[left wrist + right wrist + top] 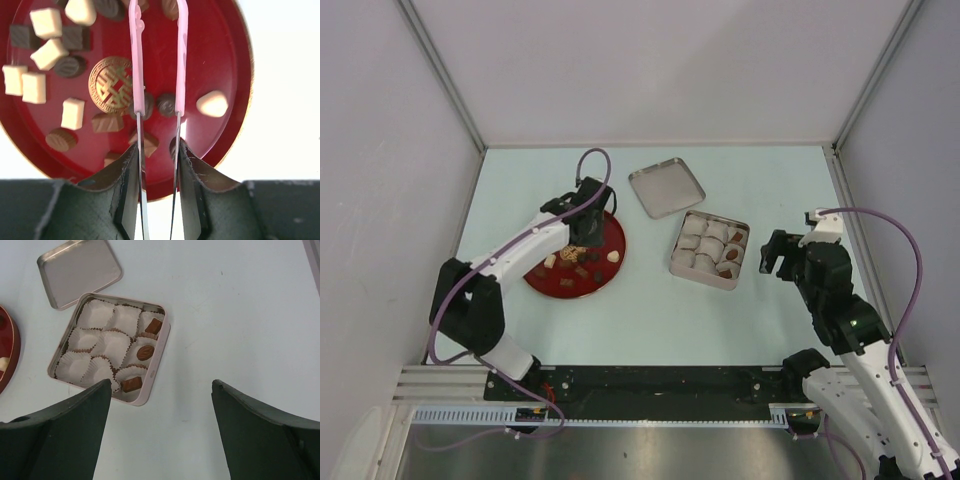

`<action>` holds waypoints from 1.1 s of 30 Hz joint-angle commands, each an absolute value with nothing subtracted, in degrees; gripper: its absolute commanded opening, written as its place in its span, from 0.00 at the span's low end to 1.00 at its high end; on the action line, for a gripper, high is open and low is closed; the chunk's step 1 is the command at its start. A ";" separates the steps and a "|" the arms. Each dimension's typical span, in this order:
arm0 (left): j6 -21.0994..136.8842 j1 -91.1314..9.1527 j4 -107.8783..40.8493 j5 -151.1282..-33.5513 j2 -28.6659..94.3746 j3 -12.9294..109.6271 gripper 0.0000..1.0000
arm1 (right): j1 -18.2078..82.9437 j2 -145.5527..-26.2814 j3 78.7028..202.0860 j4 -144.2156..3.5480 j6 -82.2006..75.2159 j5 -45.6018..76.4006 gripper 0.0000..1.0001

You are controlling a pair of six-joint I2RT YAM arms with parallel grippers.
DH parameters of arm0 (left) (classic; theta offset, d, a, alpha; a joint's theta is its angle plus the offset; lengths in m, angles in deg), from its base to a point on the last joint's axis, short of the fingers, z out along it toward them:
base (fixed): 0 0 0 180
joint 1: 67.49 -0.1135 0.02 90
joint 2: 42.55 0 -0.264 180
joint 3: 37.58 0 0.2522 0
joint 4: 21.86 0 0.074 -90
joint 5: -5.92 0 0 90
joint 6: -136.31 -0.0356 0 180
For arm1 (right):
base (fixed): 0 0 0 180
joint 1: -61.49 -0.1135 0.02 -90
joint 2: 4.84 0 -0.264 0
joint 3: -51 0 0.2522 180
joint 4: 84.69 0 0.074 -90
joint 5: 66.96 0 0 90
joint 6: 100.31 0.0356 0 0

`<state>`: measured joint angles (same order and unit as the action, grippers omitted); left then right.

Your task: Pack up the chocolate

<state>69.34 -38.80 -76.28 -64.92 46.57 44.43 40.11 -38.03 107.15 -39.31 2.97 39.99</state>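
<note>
The left pincer [156,159] is closed partway on a pair of pink tweezers [182,50], pressing its two arms from either side, and reaches down over the red plate [212,47]. Most of the chocolate [72,113] lies loose on that plate: cream-white cubes and dark and brown pieces scattered around a gold emblem [111,85]. The tweezer arms pass on either side of a dark round piece [166,104] near the plate's middle. The right arm is at its edge, and the left arm crosses a second dark piece [146,106]. Whether the tips actually pinch anything cannot be told. The right pincer [161,405] is spread wide with nothing between its fingers, and it hangs above the pale counter [235,315] just beside the square metal tin [159,356]. The tin holds nine crinkled white paper cups [96,315], and three brown pieces [145,352] sit in the cups of one outer row. Its lid [80,271] lies flat on the counter close by, apart from the tin.
</note>
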 commanded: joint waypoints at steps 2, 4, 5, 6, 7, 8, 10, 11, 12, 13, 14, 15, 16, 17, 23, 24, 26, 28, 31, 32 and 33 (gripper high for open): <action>67.06 -39.19 -74.38 -64.66 50.34 49.56 0.37 | 39.96 -38.23 109.15 -42.71 2.53 39.39 0.86; 66.62 -39.28 -74.81 -64.48 52.45 50.97 0.37 | 39.87 -38.23 109.15 -42.89 2.35 39.21 0.86; 66.53 -39.28 -74.90 -64.48 53.07 51.41 0.37 | 39.96 -38.23 109.15 -42.98 2.26 39.21 0.86; 66.44 -39.36 -74.99 -64.39 53.68 52.11 0.37 | 39.87 -38.23 109.15 -42.89 2.35 38.95 0.86; 66.44 -39.36 -75.25 -64.30 54.73 52.47 0.37 | 39.96 -38.23 109.15 -42.81 2.35 38.95 0.86; 66.35 -39.45 -75.60 -63.87 55.27 52.64 0.37 | 39.96 -38.06 109.15 -42.72 2.35 38.86 0.86; 66.09 -39.54 -75.61 -63.51 56.06 52.82 0.37 | 39.96 -38.15 109.15 -42.54 2.44 39.12 0.86; 65.91 -39.71 -75.35 -63.51 56.32 52.73 0.37 | 39.96 -38.06 109.15 -42.28 2.61 39.21 0.86; 65.74 -39.89 -75.34 -63.86 56.50 52.82 0.37 | 39.96 -37.88 109.15 -42.19 2.61 39.47 0.86; 65.56 -39.98 -75.34 -64.04 56.85 52.91 0.37 | 39.87 -37.97 109.15 -42.19 2.70 39.56 0.86; 65.56 -39.98 -75.17 -64.30 57.37 53.08 0.37 | 39.96 -37.97 109.15 -42.01 2.61 39.65 0.86; 65.56 -40.07 -75.43 -64.74 57.73 53.26 0.37 | 39.96 -37.97 109.06 -41.93 2.61 39.74 0.86; 65.56 -40.07 -75.52 -65.00 57.91 53.35 0.37 | 39.96 -37.97 109.06 -42.01 2.61 39.83 0.86; 65.65 -40.07 -75.52 -65.27 58.17 53.35 0.37 | 39.96 -37.97 108.97 -41.93 2.61 39.91 0.86; 66.09 -39.98 -75.87 -66.23 57.91 52.21 0.33 | 39.96 -38.06 108.71 -42.45 2.61 39.83 0.86; 66.09 -39.98 -75.87 -66.32 57.47 52.12 0.32 | 39.96 -38.06 108.71 -42.45 2.61 39.91 0.86; 66.18 -39.98 -76.13 -66.59 57.03 52.03 0.29 | 39.87 -38.06 108.79 -42.54 2.52 39.92 0.86; 66.18 -39.98 -76.22 -66.59 56.42 52.12 0.24 | 39.96 -38.06 108.62 -42.63 2.52 39.92 0.86; 66.00 -40.07 -76.75 -66.59 55.89 52.73 0.15 | 39.87 -37.97 108.53 -42.72 2.26 39.83 0.86; 65.91 -39.98 -76.92 -66.50 55.71 53.17 0.12 | 39.96 -37.88 108.44 -42.72 2.26 39.83 0.86; 65.74 -39.98 -77.27 -66.41 55.36 53.43 0.10 | 39.96 -37.88 108.44 -42.72 2.35 39.83 0.86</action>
<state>66.72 -39.68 -76.22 -66.30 58.26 50.79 40.11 -38.16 107.20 -39.99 2.91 39.14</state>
